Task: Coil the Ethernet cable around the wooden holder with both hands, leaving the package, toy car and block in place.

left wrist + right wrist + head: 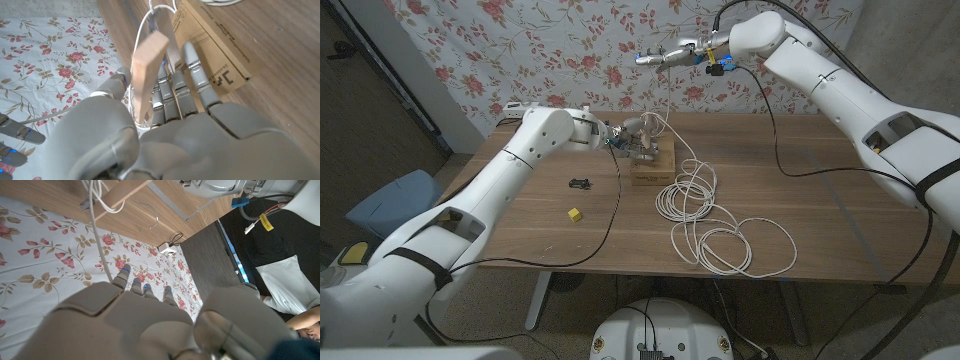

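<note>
Head view: left hand (633,136) grips holder (642,148)

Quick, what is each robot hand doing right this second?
Left hand: grips the flat wooden holder over the cardboard package.
Right hand: raised high, holding the white Ethernet cable taut.

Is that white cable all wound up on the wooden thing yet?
Mostly not. A few turns sit on the wooden holder, but most of the cable lies in loose loops on the table.
</note>
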Available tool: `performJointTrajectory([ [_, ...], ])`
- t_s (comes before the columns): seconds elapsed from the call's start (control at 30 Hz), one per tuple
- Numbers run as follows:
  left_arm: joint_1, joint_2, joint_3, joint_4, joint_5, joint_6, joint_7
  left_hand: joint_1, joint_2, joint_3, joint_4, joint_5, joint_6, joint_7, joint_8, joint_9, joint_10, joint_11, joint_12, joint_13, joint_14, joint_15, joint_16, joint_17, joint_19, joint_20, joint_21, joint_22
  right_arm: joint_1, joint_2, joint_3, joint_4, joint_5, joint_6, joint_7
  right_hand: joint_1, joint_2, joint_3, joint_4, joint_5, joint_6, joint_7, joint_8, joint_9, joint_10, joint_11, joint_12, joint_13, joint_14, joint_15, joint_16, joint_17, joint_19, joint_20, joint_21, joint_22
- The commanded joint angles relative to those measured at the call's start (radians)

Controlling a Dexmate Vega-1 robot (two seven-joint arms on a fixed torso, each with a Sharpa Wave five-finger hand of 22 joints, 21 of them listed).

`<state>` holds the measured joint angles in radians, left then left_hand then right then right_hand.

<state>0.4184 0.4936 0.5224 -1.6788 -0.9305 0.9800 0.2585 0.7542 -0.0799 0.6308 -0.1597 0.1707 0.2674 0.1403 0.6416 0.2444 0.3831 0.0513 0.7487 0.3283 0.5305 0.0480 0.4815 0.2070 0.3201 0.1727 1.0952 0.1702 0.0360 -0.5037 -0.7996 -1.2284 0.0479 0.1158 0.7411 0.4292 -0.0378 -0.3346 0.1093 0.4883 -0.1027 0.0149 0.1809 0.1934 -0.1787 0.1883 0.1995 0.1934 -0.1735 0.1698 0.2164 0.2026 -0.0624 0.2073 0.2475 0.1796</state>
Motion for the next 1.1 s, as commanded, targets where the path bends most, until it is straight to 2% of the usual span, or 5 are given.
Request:
performJointTrajectory([
  [0.03, -0.081, 0.084, 0.121, -0.059, 0.119, -0.009, -0.092, 0.030, -0.006, -0.103, 0.014, 0.017, -0.133, 0.015, -0.136, -0.048, -0.238, 0.074, -0.128, -0.063, -0.287, 0.100, -0.116, -0.001, -0.253, 0.037, -0.138, 0.006, 0.018, 0.019, -0.011, 0.033, 0.015, -0.024, 0.019, 0.005, -0.013, -0.002, -0.005, 0.007, -0.017, 0.032, 0.001, 0.005, -0.002, 0.019, 0.000, 0.004, -0.037, 0.009, -0.001, 0.004, 0.000, 0.005, -0.004, 0.001],
  [0.33, -0.113, 0.125, 0.178, -0.131, 0.219, -0.023, -0.148, 0.018, 0.043, -0.328, 0.059, 0.081, -0.460, 0.064, -0.431, -0.049, -0.626, 0.167, -0.372, -0.073, -0.755, 0.171, -0.273, 0.016, -0.697, 0.039, -0.435, 0.029, 0.042, 0.047, -0.011, 0.104, 0.051, -0.008, 0.053, 0.005, -0.021, -0.003, -0.006, 0.013, -0.021, 0.029, 0.008, 0.005, -0.003, 0.016, 0.001, 0.004, -0.036, 0.009, -0.002, 0.006, 0.010, 0.004, -0.010, 0.002],
  [0.67, -0.120, 0.160, 0.226, -0.235, 0.356, -0.034, -0.135, 0.012, 0.092, -0.487, 0.093, 0.139, -0.761, 0.013, -0.461, -0.052, -0.904, 0.167, -0.527, -0.072, -1.052, 0.169, -0.294, 0.003, -0.884, 0.038, -0.582, 0.033, 0.122, 0.172, 0.013, 0.432, 0.208, 0.054, 0.240, -0.011, -0.025, -0.004, 0.002, 0.019, -0.001, -0.003, 0.019, 0.004, 0.037, 0.004, 0.017, 0.004, -0.005, 0.009, 0.009, 0.008, 0.029, 0.004, -0.014, 0.003],
  [0.87, -0.116, 0.176, 0.258, -0.292, 0.459, -0.041, -0.103, 0.008, 0.093, -0.522, 0.102, 0.162, -0.841, 0.000, -0.460, -0.053, -0.984, 0.166, -0.543, -0.075, -1.136, 0.169, -0.300, -0.003, -0.938, 0.038, -0.621, 0.033, 0.202, 0.312, 0.073, 0.804, 0.317, 0.144, 0.345, -0.018, -0.027, -0.004, 0.005, 0.021, -0.045, -0.006, 0.004, 0.003, 0.050, 0.011, 0.018, 0.004, 0.011, 0.002, 0.012, 0.007, 0.053, 0.001, -0.011, 0.003],
  [1.1, -0.052, 0.190, 0.250, -0.343, 0.577, -0.145, -0.042, 0.006, 0.094, -0.547, 0.109, 0.181, -0.871, -0.013, -0.456, -0.054, -1.028, 0.166, -0.545, -0.076, -1.192, 0.169, -0.302, -0.011, -0.976, 0.038, -0.650, 0.033, 0.185, 0.337, 0.157, 0.869, 0.409, 0.079, 0.317, -0.020, -0.024, -0.001, 0.007, 0.023, -0.061, -0.010, 0.005, 0.003, 0.041, -0.002, 0.012, 0.004, 0.007, -0.015, 0.007, 0.006, 0.074, -0.001, -0.008, 0.003],
])
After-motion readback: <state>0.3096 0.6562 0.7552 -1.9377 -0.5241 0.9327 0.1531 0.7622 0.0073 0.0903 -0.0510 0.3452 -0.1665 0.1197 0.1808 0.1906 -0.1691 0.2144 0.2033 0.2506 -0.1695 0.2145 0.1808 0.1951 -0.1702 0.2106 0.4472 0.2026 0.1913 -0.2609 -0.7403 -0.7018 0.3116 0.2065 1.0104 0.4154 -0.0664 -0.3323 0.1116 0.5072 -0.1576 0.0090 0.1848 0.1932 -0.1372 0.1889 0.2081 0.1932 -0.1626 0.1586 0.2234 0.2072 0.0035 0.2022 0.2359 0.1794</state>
